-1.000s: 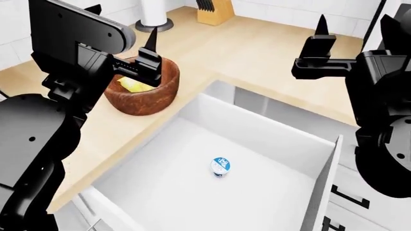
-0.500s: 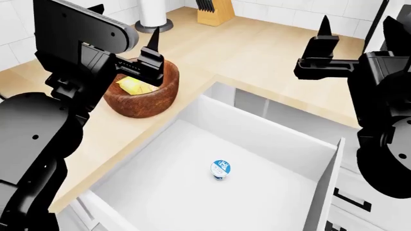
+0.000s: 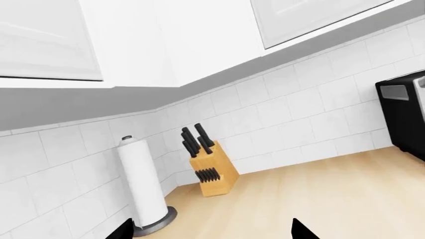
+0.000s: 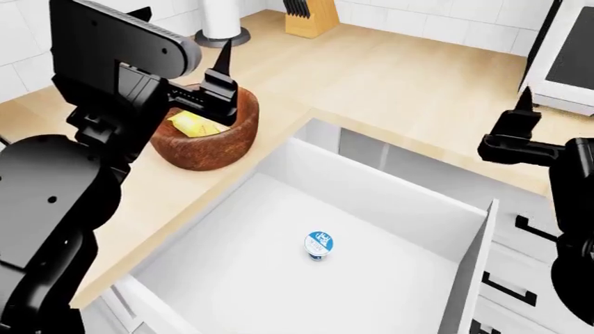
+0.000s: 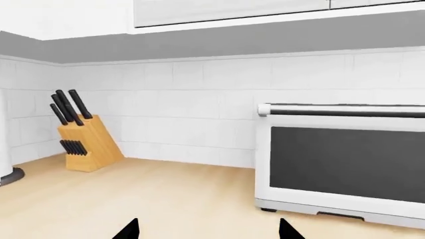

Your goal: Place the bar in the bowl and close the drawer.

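1. The bar [image 4: 192, 124] lies inside the bowl [image 4: 209, 142], a yellow wrapped sliver resting against the inner wall on the side nearest the left arm.
2. The bowl sits on the wooden counter [image 4: 371, 76], close to the corner where the counter edge meets the drawer [image 4: 278, 278].
3. The left gripper [image 4: 219, 83] hangs right over the bowl's rim, fingertips pointing up; in the left wrist view its two dark tips show at the frame's edge with a wide gap, so the fingers are spread and hold nothing.
4. The drawer is pulled far out, its plain white floor fully on show.
5. A small blue-and-white-lidded cup [image 4: 318, 244] stands alone near the middle of the drawer floor, well apart from every wall.
6. The right gripper [image 4: 519, 132] is out past the drawer's far right corner, over the counter edge; the right wrist view shows its two tips set well apart, parted and empty.
7. Along the tiled back wall: a knife block [image 4: 309, 15], a paper towel roll [image 4: 221, 19] on its dark base beside it, and a white oven [image 5: 340, 159] with a dark glass door.
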Available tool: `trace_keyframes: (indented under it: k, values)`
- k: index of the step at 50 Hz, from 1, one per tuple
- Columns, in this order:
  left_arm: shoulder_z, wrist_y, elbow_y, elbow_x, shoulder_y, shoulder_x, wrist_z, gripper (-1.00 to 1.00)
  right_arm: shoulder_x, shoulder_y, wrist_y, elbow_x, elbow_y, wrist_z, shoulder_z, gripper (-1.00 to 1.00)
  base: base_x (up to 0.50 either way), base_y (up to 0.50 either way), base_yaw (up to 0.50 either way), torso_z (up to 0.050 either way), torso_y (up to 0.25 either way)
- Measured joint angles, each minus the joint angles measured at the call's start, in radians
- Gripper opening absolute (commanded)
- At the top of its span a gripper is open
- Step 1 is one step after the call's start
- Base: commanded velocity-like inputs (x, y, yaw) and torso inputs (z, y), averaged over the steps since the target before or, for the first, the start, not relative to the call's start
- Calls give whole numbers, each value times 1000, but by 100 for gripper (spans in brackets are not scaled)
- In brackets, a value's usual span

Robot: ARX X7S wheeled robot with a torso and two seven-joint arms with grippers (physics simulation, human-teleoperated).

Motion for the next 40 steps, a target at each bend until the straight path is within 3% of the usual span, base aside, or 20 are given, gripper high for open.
trace_keyframes:
  k: [26, 40]
  values:
    - [-4, -20, 19, -17, -4, -9, -9, 100, 233, -278, -216, -136, 7, 78, -175, 100, 0, 0, 0, 0, 0]
    - [12, 1, 3, -9, -3, -8, -12, 100, 231, -379, -301, -180, 69, 21, -264, 100, 0, 0, 0, 0, 0]
